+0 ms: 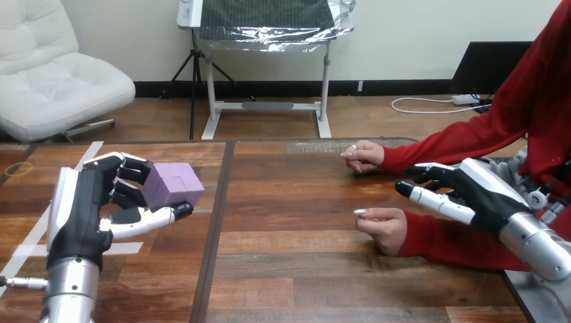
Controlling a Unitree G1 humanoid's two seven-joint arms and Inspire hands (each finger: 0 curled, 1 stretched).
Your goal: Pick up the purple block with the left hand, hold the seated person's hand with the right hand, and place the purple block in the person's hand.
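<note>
Item 1, purple block (175,185): you find it off the desk (289,269), pinched in the left hand (91,205). The fingers curl over its far side and the thumb presses beneath it. It sits at the view's left, above the desk.

Item 2, person's lower hand (382,227): it rests on the desk right of centre, loosely curled and not yet opened to receive anything. The person's upper hand (363,156) lies farther back, also curled.

Item 3, right hand (471,192): its fingers are relaxed and mostly straight, pointing toward the view's left and holding nothing. It hangs between the two red sleeves (444,242), just behind the lower hand's wrist. You cannot tell whether it touches the sleeve.

Relation to note: the block lies well to the left of both the person's hands, so the handover likely runs straight rightward across the desk. The right hand is by far the nearer to the person, and the lower hand looks like its closest target.
</note>
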